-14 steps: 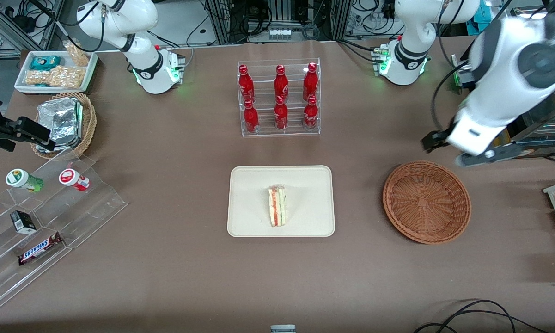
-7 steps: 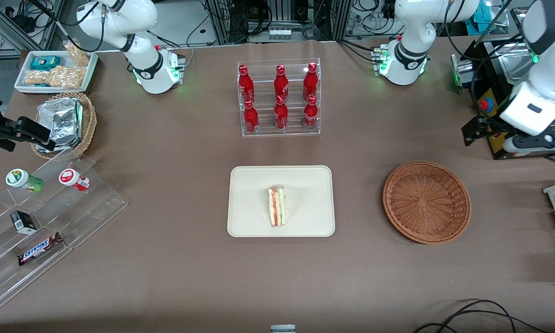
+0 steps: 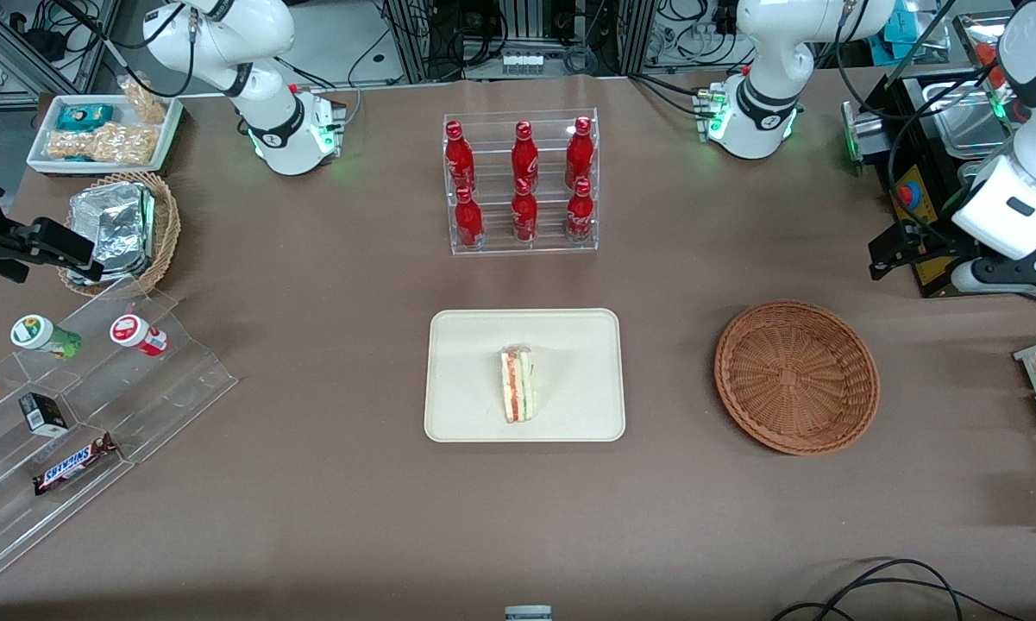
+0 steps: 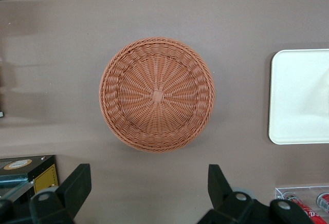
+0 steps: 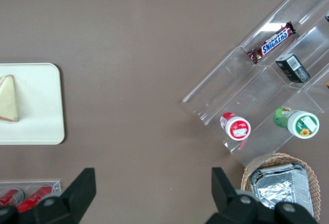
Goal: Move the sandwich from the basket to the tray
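Observation:
The sandwich (image 3: 518, 385), a white wedge with orange-red and green layers, lies on the cream-beige tray (image 3: 569, 345) at the table's middle. It also shows in the right wrist view (image 5: 8, 98) on the tray (image 5: 36, 121). The reddish-brown wicker basket (image 3: 796, 376) sits beside the tray toward the working arm's end and holds nothing. My left gripper (image 3: 988, 274) hangs high at the working arm's end of the table, farther from the front camera than the basket. In the left wrist view the gripper (image 4: 148, 179) is open and empty, with the basket (image 4: 157, 94) and a tray edge (image 4: 300, 95) below.
A clear rack of red bottles (image 3: 522, 181) stands farther from the front camera than the tray. At the parked arm's end are a stepped acrylic stand (image 3: 95, 405) with snacks, a tan basket of foil packets (image 3: 121, 228) and a white snack tray (image 3: 103, 129). A black box with a red button (image 3: 910, 194) is near my gripper.
My left arm has swung away from above the basket's edge toward the working arm's end of the table and slowed there. The sandwich, tray and basket have not moved.

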